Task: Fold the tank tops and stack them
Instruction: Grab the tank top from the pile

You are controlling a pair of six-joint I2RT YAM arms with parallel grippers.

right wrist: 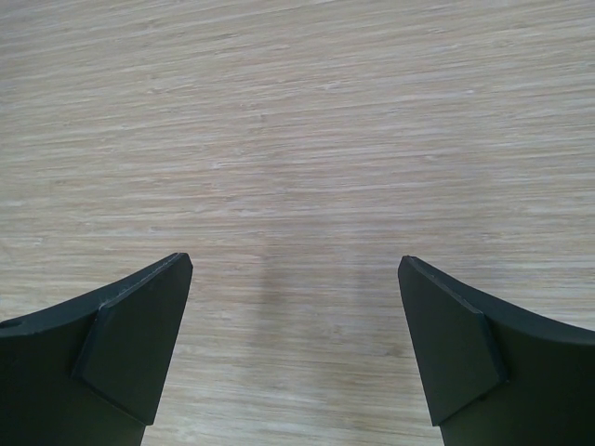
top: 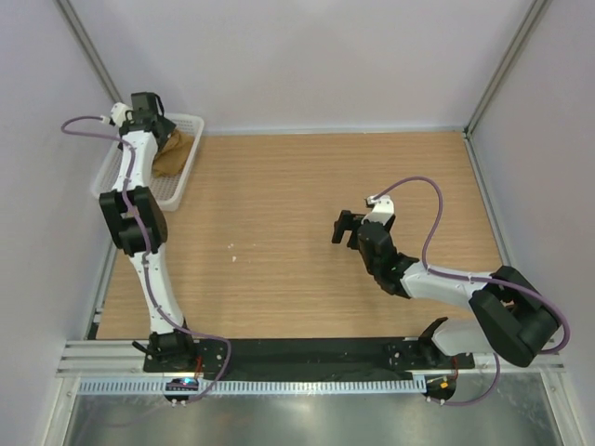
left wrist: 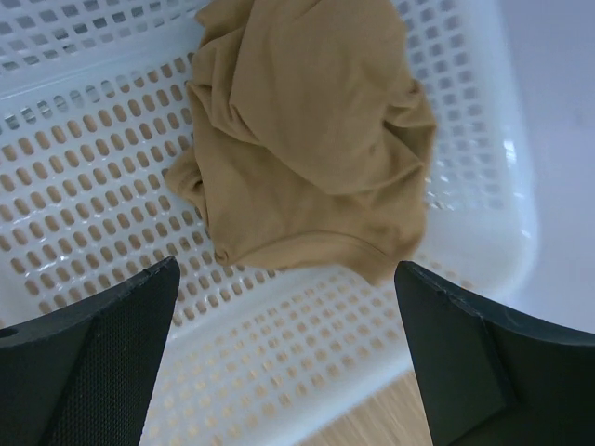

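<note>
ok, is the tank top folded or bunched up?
Bunched up. The tank top lies crumpled in a creased heap inside the white mesh basket; the open left gripper hovers over it, holding nothing.

Looks like a robotics lab cell. Walled by plain white panels (top: 307,56) on aluminium posts (top: 502,70), with a wood-grain table (top: 297,279) and black mounting plate (top: 307,353).
</note>
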